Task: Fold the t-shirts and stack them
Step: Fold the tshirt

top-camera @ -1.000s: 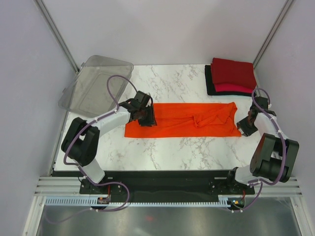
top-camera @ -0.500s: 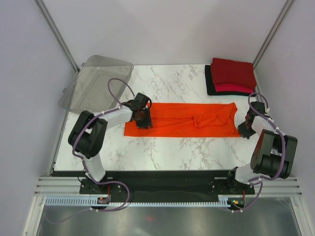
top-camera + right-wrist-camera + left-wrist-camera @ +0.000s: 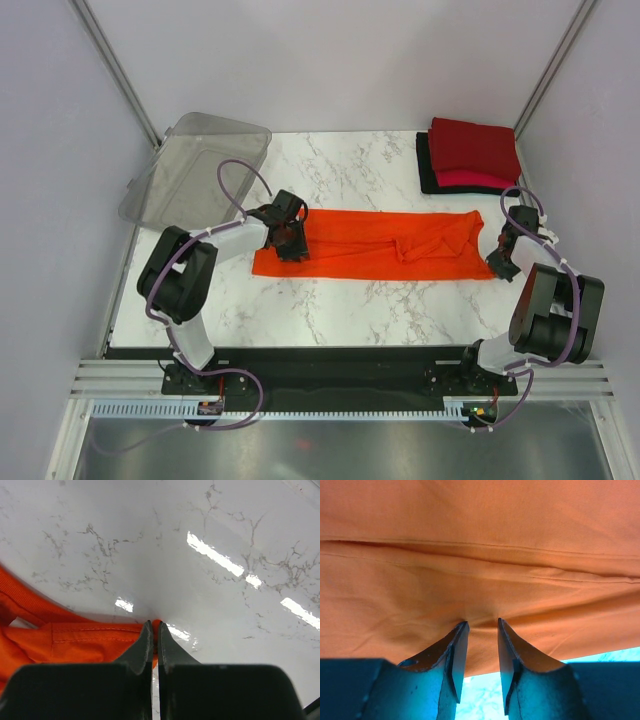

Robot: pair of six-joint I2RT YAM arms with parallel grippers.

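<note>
**Orange shirt engaged at both ends**

The orange t-shirt [image 3: 380,245] lies spread as a long band across mid-frame in the top view. The left gripper [image 3: 482,622], jaws narrowly apart, presses its tips on the left end. The right gripper [image 3: 155,625] is closed, pinching the right corner. The folded t-shirts [image 3: 470,155] sit stacked upper right.

T-shirts: 4 total. Unfolded: 1, the orange t-shirt [image 3: 375,245], lying long from the left gripper [image 3: 290,243] across to the right gripper [image 3: 503,262]. Folded: 3, all in 1 pile beyond the right gripper: 1 dark red t-shirt [image 3: 473,148] on top, 1 pinkish-red t-shirt [image 3: 470,180] under it, 1 black t-shirt [image 3: 427,170] at the bottom. Piles: 1. Clear plastic bin [image 3: 195,170]: 1, beyond the left gripper and off to its left. Arms: 2, left arm [image 3: 190,270] and right arm [image 3: 550,300]. Grippers: 2, one per arm. Marble table [image 3: 340,300]: 1
</note>
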